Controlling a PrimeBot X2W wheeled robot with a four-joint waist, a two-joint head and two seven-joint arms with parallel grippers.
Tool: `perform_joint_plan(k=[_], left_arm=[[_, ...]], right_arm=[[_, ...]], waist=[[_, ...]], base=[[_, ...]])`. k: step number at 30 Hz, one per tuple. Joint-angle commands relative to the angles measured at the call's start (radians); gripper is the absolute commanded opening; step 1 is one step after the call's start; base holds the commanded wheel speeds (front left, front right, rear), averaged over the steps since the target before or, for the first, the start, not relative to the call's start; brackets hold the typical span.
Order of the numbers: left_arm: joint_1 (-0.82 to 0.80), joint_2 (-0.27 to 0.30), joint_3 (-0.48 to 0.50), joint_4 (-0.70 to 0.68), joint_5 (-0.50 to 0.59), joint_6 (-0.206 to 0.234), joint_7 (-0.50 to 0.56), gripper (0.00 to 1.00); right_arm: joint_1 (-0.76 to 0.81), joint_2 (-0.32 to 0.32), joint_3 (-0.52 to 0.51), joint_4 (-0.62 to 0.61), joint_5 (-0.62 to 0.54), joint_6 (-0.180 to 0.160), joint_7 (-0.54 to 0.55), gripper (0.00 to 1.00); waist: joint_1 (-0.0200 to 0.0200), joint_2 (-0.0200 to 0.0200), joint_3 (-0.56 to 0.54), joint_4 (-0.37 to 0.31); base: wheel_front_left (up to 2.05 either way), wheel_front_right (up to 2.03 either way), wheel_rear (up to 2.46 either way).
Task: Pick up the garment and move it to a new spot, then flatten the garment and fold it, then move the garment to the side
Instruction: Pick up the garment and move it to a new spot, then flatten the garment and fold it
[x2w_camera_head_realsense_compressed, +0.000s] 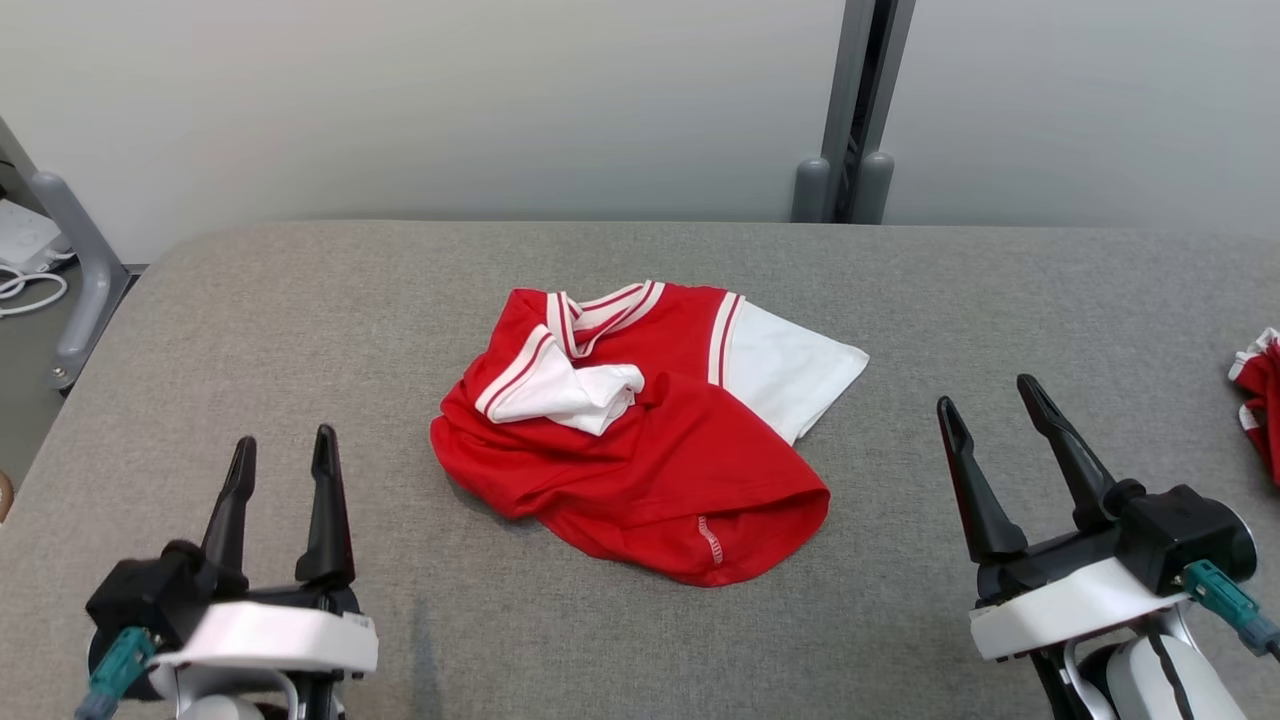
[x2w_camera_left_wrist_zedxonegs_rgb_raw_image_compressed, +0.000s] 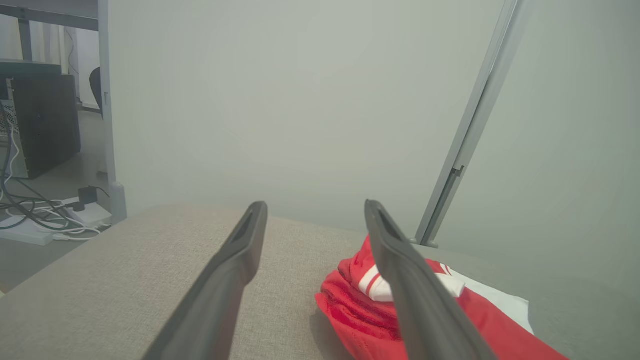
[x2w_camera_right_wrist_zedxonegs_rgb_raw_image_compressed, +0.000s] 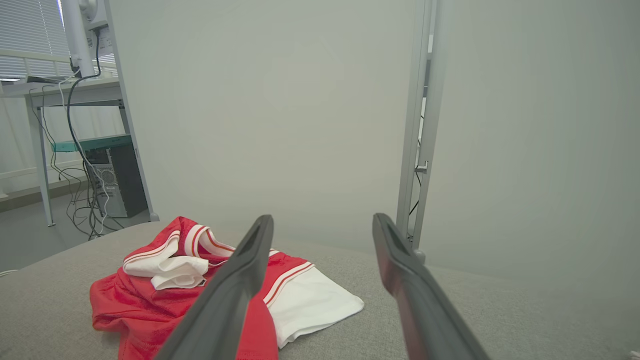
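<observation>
Well, the grey cloth-covered table (x2w_camera_head_realsense_compressed: 250, 320) spreads wide under everything, and the garment (x2w_camera_head_realsense_compressed: 640, 470) lies in a crumpled heap near its middle. Its red body is bunched up, one white sleeve is spread flat toward the robot's right, and the other is folded over on top beside the striped collar. Nearer the robot, the left gripper (x2w_camera_head_realsense_compressed: 284, 440) and the right gripper (x2w_camera_head_realsense_compressed: 988, 395) hang on either side of it, both well apart from the cloth, fingers spread with nothing between them, and a bit of another red-and-white garment (x2w_camera_head_realsense_compressed: 1260, 400) sits at the table's far right.
</observation>
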Motion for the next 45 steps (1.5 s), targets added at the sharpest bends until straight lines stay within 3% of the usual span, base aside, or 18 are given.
perform_joint_plan(k=[1,12,19,26,35,41,42,43,45], left_arm=[[0.018,-0.002,0.014,-0.017,0.006,-0.005,0.000,1.00],[0.035,-0.024,-0.026,-0.061,0.022,-0.017,0.000,1.00],[0.010,-0.024,-0.087,-0.057,-0.017,0.004,0.000,1.00],[-0.013,-0.024,-0.127,-0.046,-0.051,0.019,0.000,1.00],[-0.029,-0.024,-0.177,-0.046,-0.083,0.035,0.000,1.00],[-0.033,-0.024,-0.210,-0.048,-0.100,0.045,0.000,1.00],[-0.033,-0.024,-0.214,-0.048,-0.102,0.048,0.000,1.00],[-0.034,-0.024,-0.219,-0.047,-0.106,0.050,0.000,1.00],[-0.034,-0.024,-0.222,-0.046,-0.108,0.050,0.000,1.00]], right_arm=[[0.012,-0.001,-0.001,0.003,0.008,-0.001,-0.005,1.00],[-0.005,-0.008,0.017,0.016,0.013,0.000,-0.005,1.00],[-0.098,-0.042,0.147,0.068,0.039,0.000,-0.005,1.00],[-0.260,-0.061,0.301,0.223,0.123,0.000,0.058,1.00],[-0.418,-0.071,0.366,0.452,0.292,0.000,0.093,1.00],[-0.481,-0.095,0.445,0.536,0.393,0.000,0.108,1.00],[-0.489,-0.098,0.459,0.544,0.414,0.000,0.113,0.72],[-0.499,-0.103,0.471,0.552,0.429,0.000,0.114,0.00],[-0.508,-0.106,0.482,0.557,0.448,0.000,0.113,0.00]], waist=[[0.0000,-0.0001,-0.002,0.002],[0.0000,-0.0001,0.026,0.040],[0.0000,-0.0001,0.079,0.103],[0.0000,-0.0001,0.135,0.193],[0.0000,-0.0001,0.175,0.298],[0.0000,-0.0001,0.190,0.342],[0.0000,-0.0001,0.192,0.348],[0.0000,-0.0001,0.192,0.353],[0.0000,-0.0001,0.190,0.357]], base=[[0.00,0.00,0.00],[0.00,0.00,0.00],[0.00,0.00,0.00],[0.00,0.00,0.00],[0.00,0.00,0.00],[0.00,0.00,0.00],[0.00,0.00,0.00],[0.00,0.00,0.00],[0.00,0.00,0.00]])
